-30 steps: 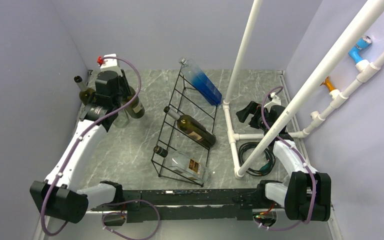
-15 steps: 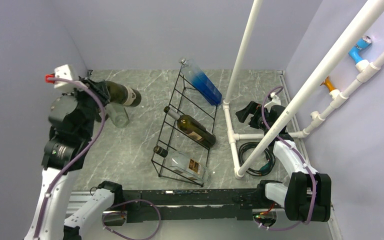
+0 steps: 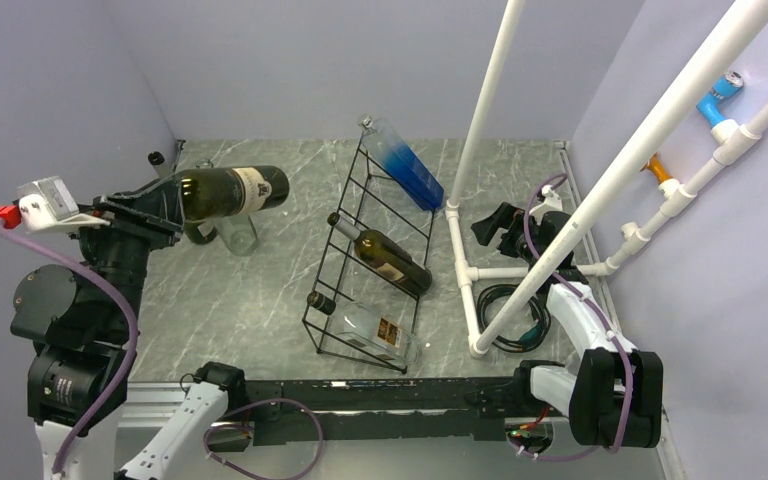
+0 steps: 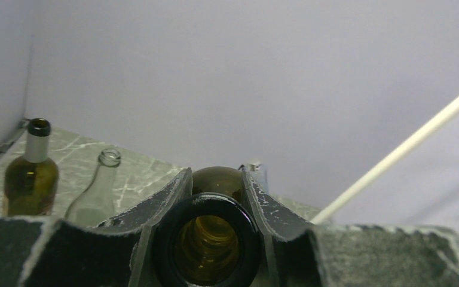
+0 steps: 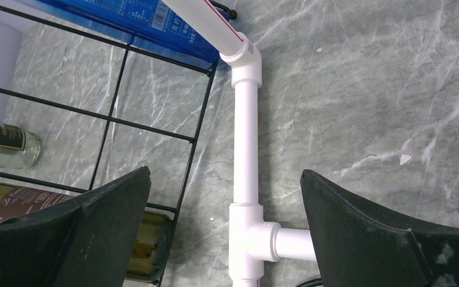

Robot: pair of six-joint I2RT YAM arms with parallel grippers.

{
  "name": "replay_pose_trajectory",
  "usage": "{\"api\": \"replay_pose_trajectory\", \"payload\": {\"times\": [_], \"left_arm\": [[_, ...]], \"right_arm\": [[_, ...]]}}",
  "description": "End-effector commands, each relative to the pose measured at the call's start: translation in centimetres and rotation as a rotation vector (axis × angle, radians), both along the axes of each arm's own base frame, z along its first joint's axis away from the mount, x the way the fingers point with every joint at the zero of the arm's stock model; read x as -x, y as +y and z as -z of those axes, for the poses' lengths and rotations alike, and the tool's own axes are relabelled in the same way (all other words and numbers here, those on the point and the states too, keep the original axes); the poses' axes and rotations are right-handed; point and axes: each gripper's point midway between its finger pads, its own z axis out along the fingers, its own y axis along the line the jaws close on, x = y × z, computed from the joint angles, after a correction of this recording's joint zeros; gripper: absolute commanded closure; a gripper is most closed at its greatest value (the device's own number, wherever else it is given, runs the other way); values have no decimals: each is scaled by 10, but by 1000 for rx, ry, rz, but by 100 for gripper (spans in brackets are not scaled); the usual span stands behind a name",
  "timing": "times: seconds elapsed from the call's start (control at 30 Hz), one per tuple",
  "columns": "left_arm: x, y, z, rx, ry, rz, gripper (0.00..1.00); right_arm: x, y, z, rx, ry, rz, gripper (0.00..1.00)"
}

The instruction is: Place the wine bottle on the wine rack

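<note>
My left gripper (image 3: 157, 197) is shut on the neck of a dark green wine bottle (image 3: 232, 191). It holds the bottle horizontal, high above the table's left side, with the base pointing right toward the wine rack (image 3: 332, 262). In the left wrist view the bottle's open mouth (image 4: 208, 244) sits between my fingers (image 4: 155, 206). The black wire rack stands mid-table and holds a blue bottle (image 3: 407, 163), a dark bottle (image 3: 388, 260) and a clear bottle (image 3: 372, 330). My right gripper (image 3: 493, 226) is open and empty to the right of the rack.
A clear empty bottle (image 4: 93, 192) and a dark bottle (image 4: 31, 179) stand at the far left corner. A white PVC pipe frame (image 5: 245, 143) lies under my right gripper, beside the rack's wires (image 5: 155, 127). A black cable coil (image 3: 512, 305) lies at the right.
My left arm has lifted the dark green bottle higher above the table, swinging it up and toward the left and tipping it from a slant to horizontal. The right arm has not moved.
</note>
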Motion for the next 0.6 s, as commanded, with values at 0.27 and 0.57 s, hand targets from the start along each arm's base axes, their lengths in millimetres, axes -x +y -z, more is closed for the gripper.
{"api": "replay_pose_trajectory", "payload": {"times": [0.27, 0.57], "left_arm": [[14, -53, -58, 167, -192, 324, 100], [-20, -114, -29, 160, -51, 609, 100]], "right_arm": [[0, 3, -13, -6, -49, -10, 0], [0, 3, -12, -7, -47, -12, 0]]}}
